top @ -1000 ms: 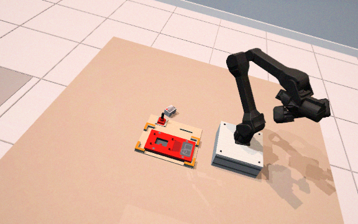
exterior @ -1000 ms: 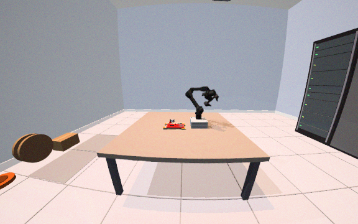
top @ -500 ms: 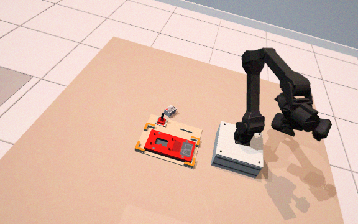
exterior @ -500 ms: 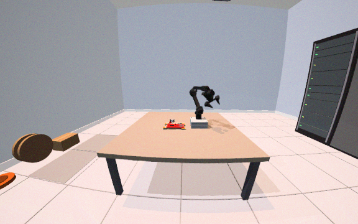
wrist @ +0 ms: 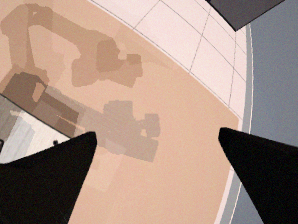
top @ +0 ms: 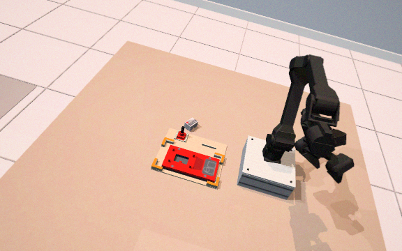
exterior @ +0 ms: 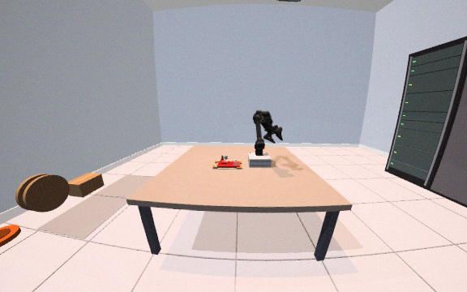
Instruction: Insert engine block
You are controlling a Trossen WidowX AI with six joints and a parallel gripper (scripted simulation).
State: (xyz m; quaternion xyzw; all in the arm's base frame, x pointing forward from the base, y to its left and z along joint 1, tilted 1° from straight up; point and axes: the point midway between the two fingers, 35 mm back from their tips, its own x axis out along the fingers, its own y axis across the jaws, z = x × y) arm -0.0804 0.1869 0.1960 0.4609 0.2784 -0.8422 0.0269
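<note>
The red car body (top: 183, 169) (exterior: 229, 165) lies on a pale board (top: 195, 142) between orange corner pieces. Its opening (top: 181, 159) shows a grey area inside; whether that is a part or the floor, and where the rib is, I cannot tell. A small grey block (top: 191, 123) with a light, red-marked face, seemingly the engine block, sits on the table just behind the board. Its slot side cannot be made out. My gripper (top: 328, 173) (exterior: 277, 141) (wrist: 159, 136) is wide open and empty, raised on the far side of the arm's base from the car body, touching nothing.
A red piece with a black knob (top: 182, 134) stands at the board's back left corner. The white-topped base box (top: 257, 157) (exterior: 259, 162) stands between the board and my gripper. The table's right edge runs beyond the gripper. The arm's shadows fall on the table (wrist: 185, 165).
</note>
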